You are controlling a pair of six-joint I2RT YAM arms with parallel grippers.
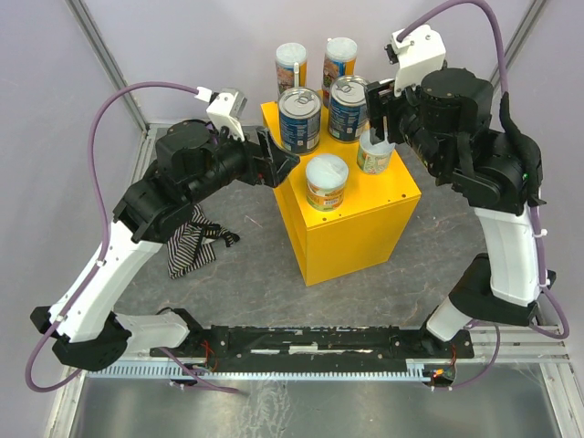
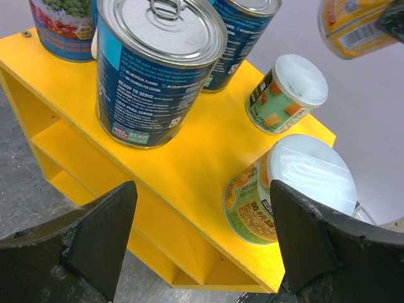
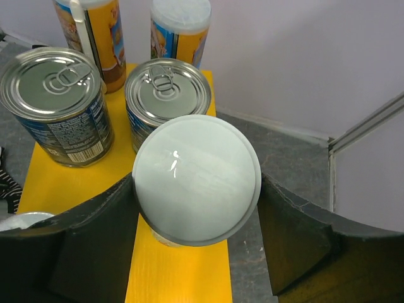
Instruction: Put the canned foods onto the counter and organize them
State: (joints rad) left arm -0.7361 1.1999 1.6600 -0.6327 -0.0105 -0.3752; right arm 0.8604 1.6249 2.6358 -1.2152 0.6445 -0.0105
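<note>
Tub point(image 3: 196, 170) gripped by right end effector point(image 3: 197, 196) (above counter point(image 1: 356, 228)); left end effector point(image 2: 202, 208) spread wide, empty.

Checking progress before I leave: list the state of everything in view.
Left end effector: open, empty.
Right end effector: closed on white-lidded tub.
Left blue tin: sealed, upright on yellow counter.
Right blue tin: sealed, upright on counter.
Left tall tube: capped, upright on counter.
Right tall tube: capped, upright on counter.
Front tub: lidded, upright on counter.
</note>
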